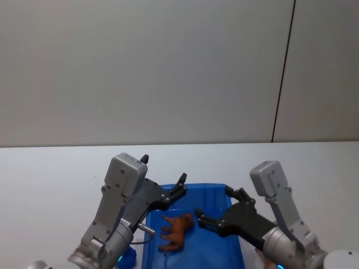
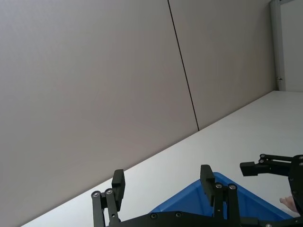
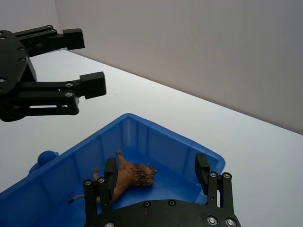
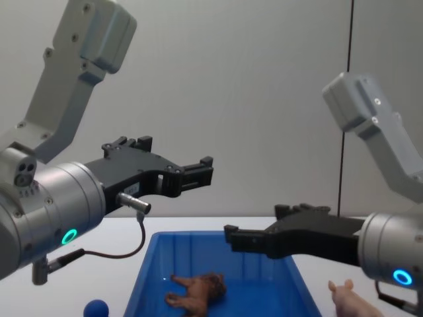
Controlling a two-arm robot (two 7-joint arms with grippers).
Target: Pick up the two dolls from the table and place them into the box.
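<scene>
reddish-brown plastic lion figurine [image 1: 176,230] lies in blue plastic bin [image 1: 213,193], left tool [image 1: 164,168] and right tool [image 1: 214,204] apart, empty; pale pink pig figurine [image 4: 350,297] needs grasping next.

The box [image 1: 210,196] is set on the bench [image 1: 56,168] at the lower centre of the head view. The lion figurine [image 1: 176,230] is found on its side inside the box, left of the middle. The pig figurine [image 4: 350,297] is placed outside, just right of the box, in the lower right corner of the chest view. A ball [image 4: 97,308] is seen on the bench just left of the box, at lower left. The left hand [image 1: 164,168] is held above the box's far left corner, the right hand [image 1: 214,202] above its right half.
</scene>
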